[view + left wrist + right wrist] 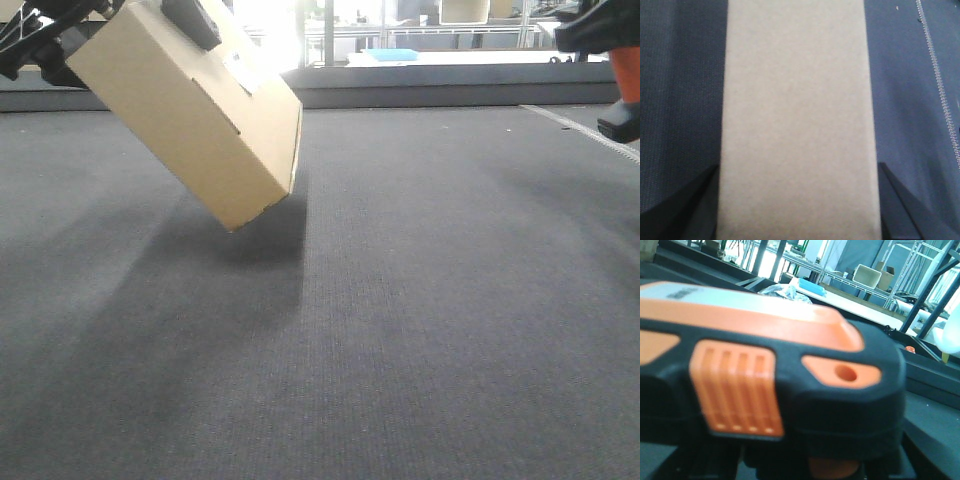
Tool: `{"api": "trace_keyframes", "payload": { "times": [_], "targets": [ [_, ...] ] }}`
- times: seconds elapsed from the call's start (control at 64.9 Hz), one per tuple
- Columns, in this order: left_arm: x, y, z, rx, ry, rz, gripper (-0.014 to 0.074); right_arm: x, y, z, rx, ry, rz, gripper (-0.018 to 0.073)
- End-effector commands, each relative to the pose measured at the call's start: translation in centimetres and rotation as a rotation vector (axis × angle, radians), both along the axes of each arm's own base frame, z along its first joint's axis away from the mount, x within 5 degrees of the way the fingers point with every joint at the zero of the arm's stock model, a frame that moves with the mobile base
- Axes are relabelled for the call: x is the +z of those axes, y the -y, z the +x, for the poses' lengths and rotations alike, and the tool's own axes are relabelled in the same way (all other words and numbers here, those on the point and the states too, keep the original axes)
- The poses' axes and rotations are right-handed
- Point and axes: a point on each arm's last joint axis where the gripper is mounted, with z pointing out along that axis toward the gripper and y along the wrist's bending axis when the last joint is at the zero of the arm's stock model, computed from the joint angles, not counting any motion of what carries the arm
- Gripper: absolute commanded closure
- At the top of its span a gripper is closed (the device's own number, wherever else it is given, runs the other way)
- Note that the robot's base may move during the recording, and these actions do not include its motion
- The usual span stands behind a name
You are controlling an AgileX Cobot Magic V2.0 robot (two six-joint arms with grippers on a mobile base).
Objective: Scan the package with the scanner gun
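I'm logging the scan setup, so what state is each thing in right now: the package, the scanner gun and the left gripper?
package: lifted clear of the mat, tilted, white label on its upper face.
scanner gun: off the mat at the right edge of the front view, well apart from the package.
left gripper: shut on the package, one finger on each side.

one plain tan rectangular cardboard package (190, 110) is counted, with one small white printed label (240, 70) on it. two dark gripper fingers (690, 207) are seen, one at each side of it in the left wrist view. one black and orange plastic scanner gun (790, 365) is counted. one flat light-blue object (390, 54) and one white rectangular bin (866, 276) are counted in the background.
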Motion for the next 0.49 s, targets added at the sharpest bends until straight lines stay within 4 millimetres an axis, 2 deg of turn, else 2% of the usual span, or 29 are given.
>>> {"api": "trace_keyframes", "payload": {
  "times": [0.0,0.077,0.17,0.355,0.478],
  "targets": [
    [0.3,0.2,-0.1,0.004,0.015,-0.016,0.0593,1.6,0.2,-0.7,-0.017,0.112,0.074,0.0525],
    [0.3,0.2,0.0,0.005,0.016,-0.016,0.0593,1.1,0.3,-1.4,-0.019,0.118,0.122,0.0525],
    [0.3,0.2,0.0,0.005,0.016,-0.016,0.0593,-0.4,0.4,-3.1,-0.027,0.170,0.257,0.0525],
    [0.3,0.2,0.0,0.005,0.016,-0.016,0.0593,-2.1,0.7,-5.5,-0.024,0.269,0.476,0.0525],
    [0.3,0.2,0.0,0.005,0.016,-0.016,0.0593,-2.7,0.7,-5.9,-0.021,0.283,0.532,0.0525]
  ]
}}
